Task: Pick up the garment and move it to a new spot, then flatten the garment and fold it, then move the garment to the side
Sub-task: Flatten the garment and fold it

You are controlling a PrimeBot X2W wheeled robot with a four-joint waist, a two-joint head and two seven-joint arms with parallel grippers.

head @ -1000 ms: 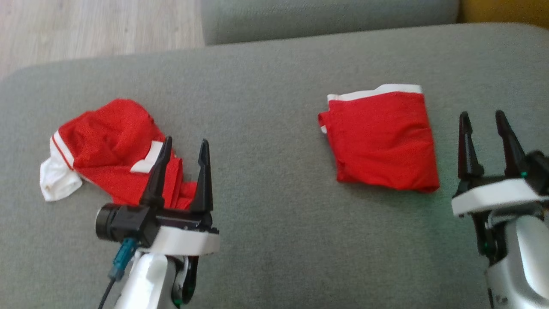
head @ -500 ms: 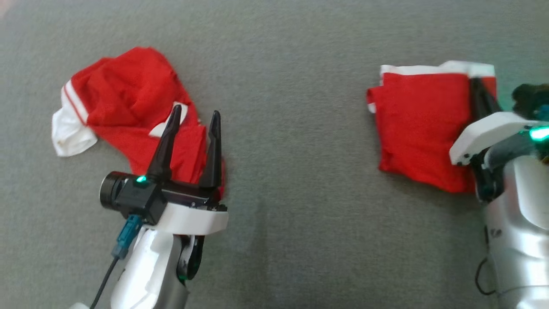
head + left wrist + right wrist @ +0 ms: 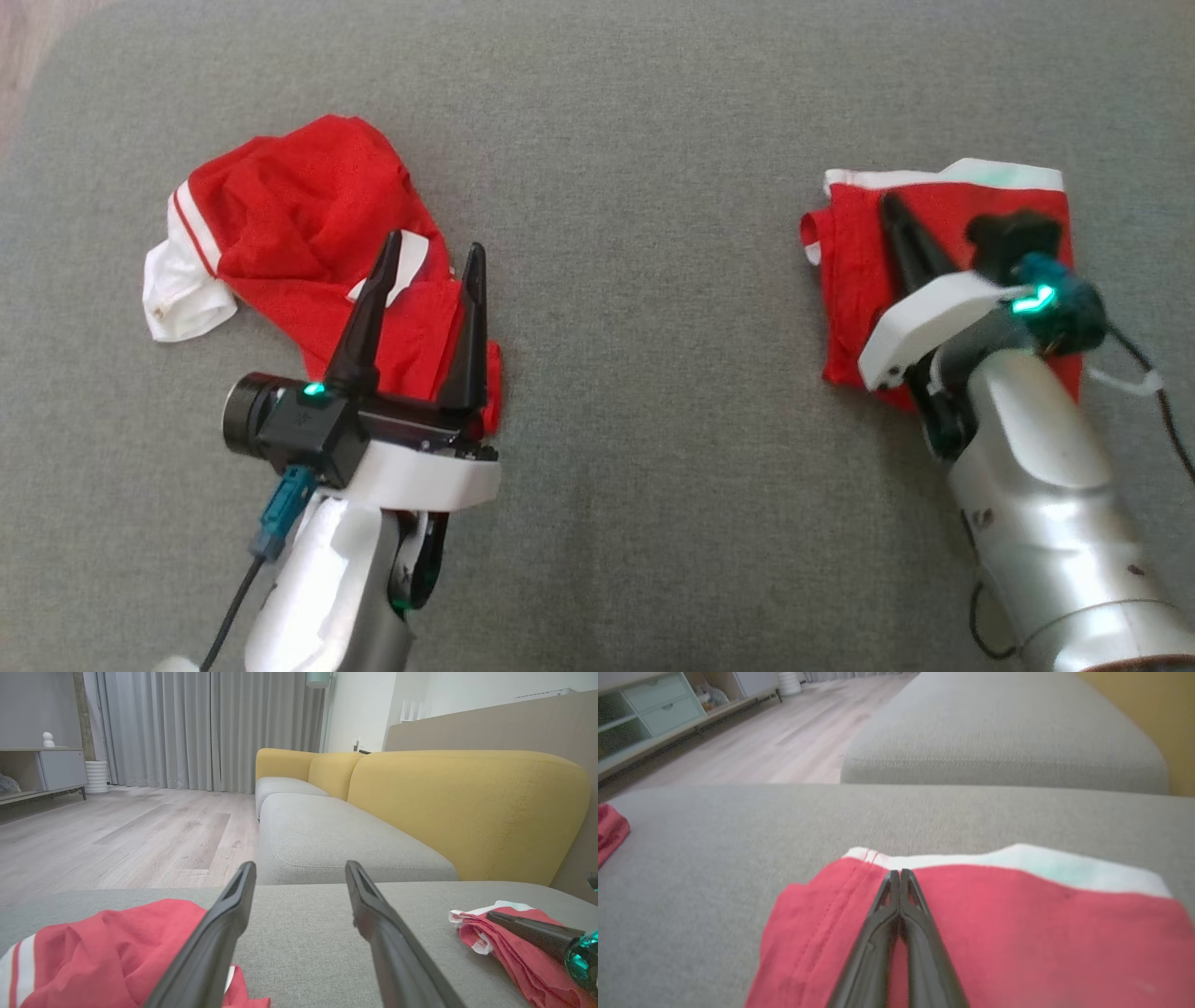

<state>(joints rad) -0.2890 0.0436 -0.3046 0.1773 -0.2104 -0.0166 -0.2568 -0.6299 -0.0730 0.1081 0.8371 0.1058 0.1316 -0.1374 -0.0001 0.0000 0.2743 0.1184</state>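
The right gripper (image 3: 898, 219) lies on top of the folded garment (image 3: 845, 289), fingers pressed together into a single dark wedge. That garment sits at the right side of the grey sofa cushion (image 3: 635, 280), a neat red rectangle with its white band (image 3: 990, 173) along the far edge. The fingers run from the near edge toward that band, slanting a little to the left, and their tips stop just short of it in the right wrist view. They are laid flat along the cloth rather than standing over it. Whether a pleat of fabric is actually caught between them I cannot tell, since the tips meet against the red surface with no visible bunching.

The left gripper (image 3: 434, 243) hangs with its fingers spread wide and nothing between them. It is just beside the crumpled garment (image 3: 280, 215), which lies ahead of it and to its left (a separate piece, unfolded, one white sleeve or cuff trailing out at the left).

The two garments are well apart, so the right arm is plainly the nearer one for the folded piece. I judge the folding done here and the pressing or smoothing of the folded piece as the step in hand. If the pinch is empty, a sideways pull would only slide over the cloth or drag its top layer open.
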